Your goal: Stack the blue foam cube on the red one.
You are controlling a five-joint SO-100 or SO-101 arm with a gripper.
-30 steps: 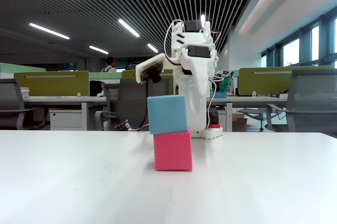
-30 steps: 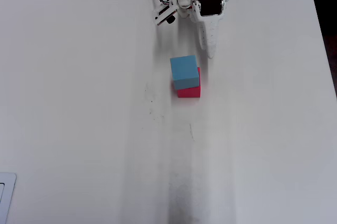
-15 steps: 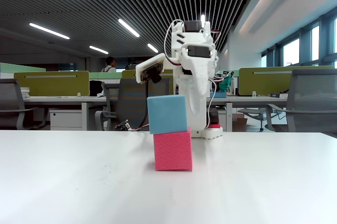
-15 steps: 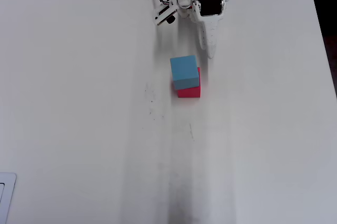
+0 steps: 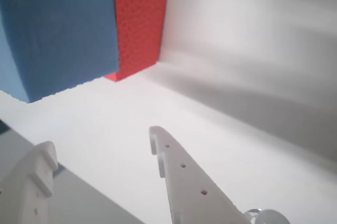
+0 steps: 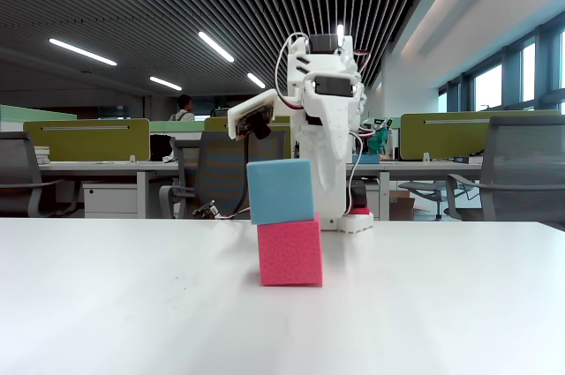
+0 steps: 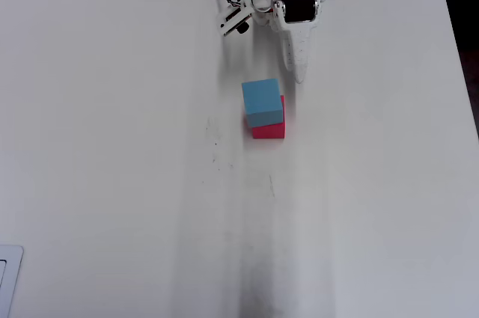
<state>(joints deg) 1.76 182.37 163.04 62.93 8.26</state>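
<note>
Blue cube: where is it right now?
In the fixed view, the blue cube sits on the red cube, overhanging left, mid-table.

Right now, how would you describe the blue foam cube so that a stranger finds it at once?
On the white table, look just in front of the robot arm's base. The blue foam cube sits on top of the pinkish-red cube; it is the upper, sky-blue one.

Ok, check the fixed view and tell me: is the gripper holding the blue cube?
No. The blue foam cube rests on the red one, clear of the gripper.

cube stack (image 7: 263,111) only obstacle, bare table (image 7: 112,183) all around
</note>
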